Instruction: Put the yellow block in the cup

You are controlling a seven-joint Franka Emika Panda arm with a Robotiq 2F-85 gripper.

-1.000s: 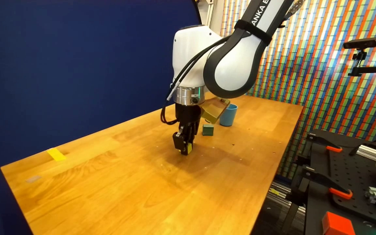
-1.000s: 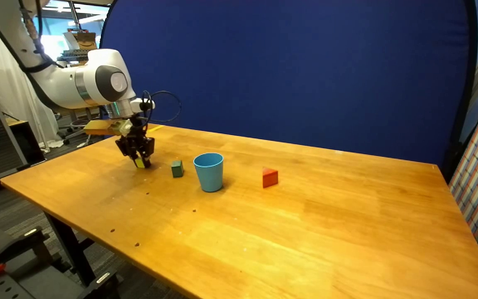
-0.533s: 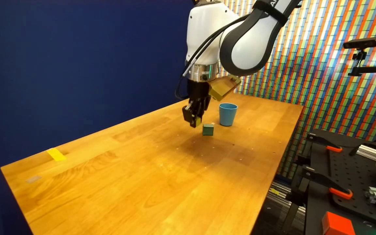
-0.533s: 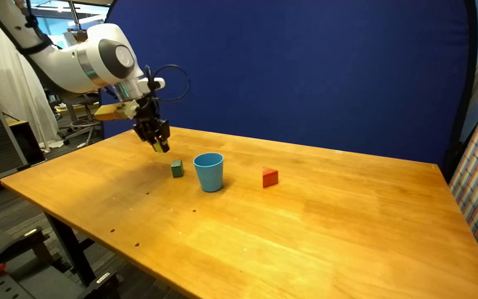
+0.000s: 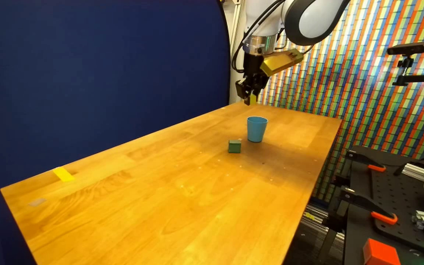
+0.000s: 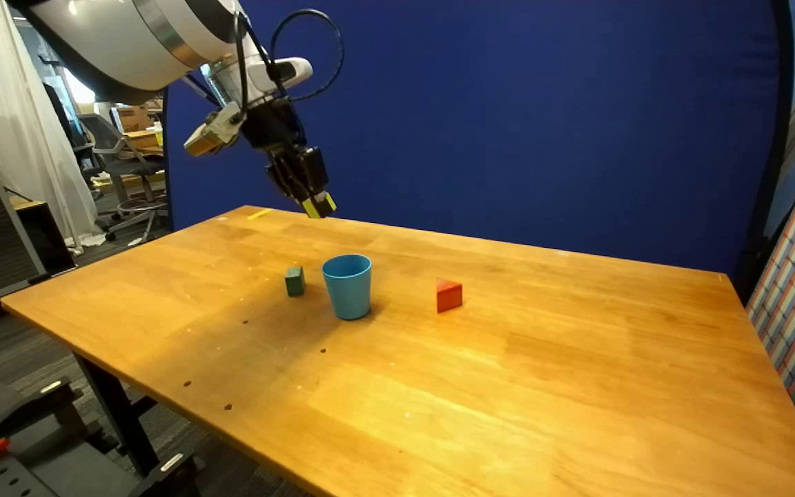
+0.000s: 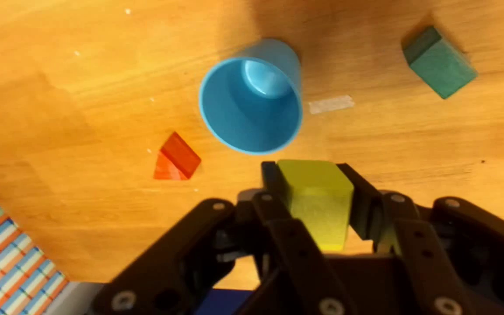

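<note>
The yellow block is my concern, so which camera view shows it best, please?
The wrist view is best: the yellow block appears large and close, two faces showing, held in the gripper. In both exterior views it is small and partly covered by the gripper.

Yellow block (image 7: pixel 320 199) partly hidden by pincer (image 7: pixel 316 186)

a green block (image 6: pixel 295 281) and a red wedge (image 6: pixel 449 295) sit well apart on the wooden table (image 6: pixel 563 386).
</note>
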